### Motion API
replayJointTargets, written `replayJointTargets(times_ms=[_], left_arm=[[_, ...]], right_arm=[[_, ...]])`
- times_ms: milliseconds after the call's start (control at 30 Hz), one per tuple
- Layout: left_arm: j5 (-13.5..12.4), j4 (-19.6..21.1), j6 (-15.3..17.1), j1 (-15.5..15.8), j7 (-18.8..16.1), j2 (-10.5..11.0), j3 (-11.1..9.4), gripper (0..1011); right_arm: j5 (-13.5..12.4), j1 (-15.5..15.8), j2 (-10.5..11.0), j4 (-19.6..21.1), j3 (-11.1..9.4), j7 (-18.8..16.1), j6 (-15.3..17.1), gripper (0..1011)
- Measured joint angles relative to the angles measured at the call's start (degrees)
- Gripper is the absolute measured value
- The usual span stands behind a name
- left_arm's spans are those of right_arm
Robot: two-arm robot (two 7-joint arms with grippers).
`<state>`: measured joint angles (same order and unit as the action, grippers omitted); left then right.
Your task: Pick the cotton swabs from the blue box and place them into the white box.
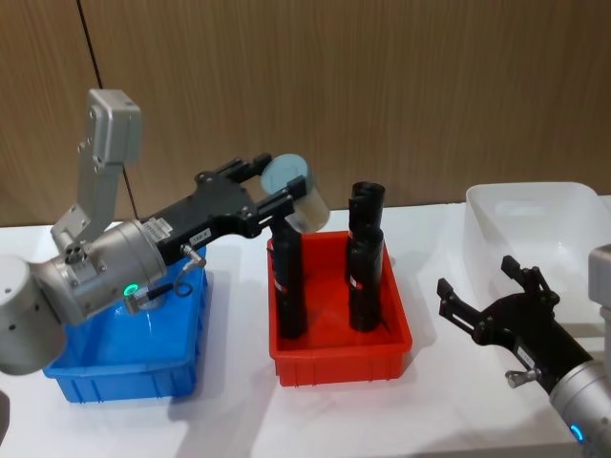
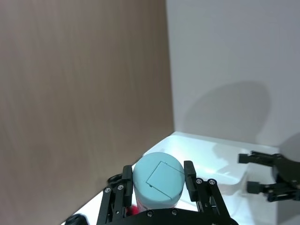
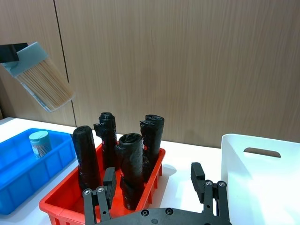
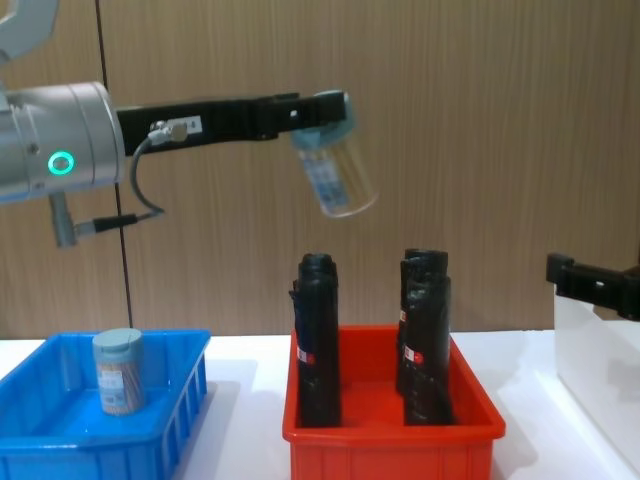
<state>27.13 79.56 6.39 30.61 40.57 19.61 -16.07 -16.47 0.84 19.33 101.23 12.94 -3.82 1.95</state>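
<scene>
- Cotton swabs [image 1: 298,202]: we see one jar tilted in the left pincer [image 1: 277,181], above the red bin [image 1: 339,367].
- Right pincer [image 1: 477,281] wide, empty, near the white box [image 1: 535,191].

We enter this as a robot test station, lab-like: smooth white desk [image 1: 239,420]; brown wood-grain panelled wall [image 1: 430,86] behind it; ribbed bright blue plastic box [image 1: 124,377], red plastic bin [image 1: 339,363] and milky-white plastic box [image 1: 554,224] lined in a row.
</scene>
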Motion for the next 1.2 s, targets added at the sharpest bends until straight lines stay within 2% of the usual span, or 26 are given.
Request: replayJointTargets(times_ms=[167,433,867,1200], left_arm=[[1.8,-3.4,1.5,3.0,5.7,-1.1,-0.2,659],[3.2,-7.4,3.4,6.6,10.6,-2.6,-0.9,659],[3.1,-11.8,5.7,10.8,14.1,-4.5,-2.2,659],[2.6,-13.5,6.5,12.4,15.1,-5.2,-2.7,659]], right_arm=[[0.0,0.0,0.0,0.0,0.0,0.0,0.0,1002],[0.0,0.0,0.0,0.0,0.0,0.0,0.0,1002],[0.0,0.0,0.0,0.0,0.0,0.0,0.0,1002],[0.0,0.0,0.0,0.0,0.0,0.0,0.0,1002]])
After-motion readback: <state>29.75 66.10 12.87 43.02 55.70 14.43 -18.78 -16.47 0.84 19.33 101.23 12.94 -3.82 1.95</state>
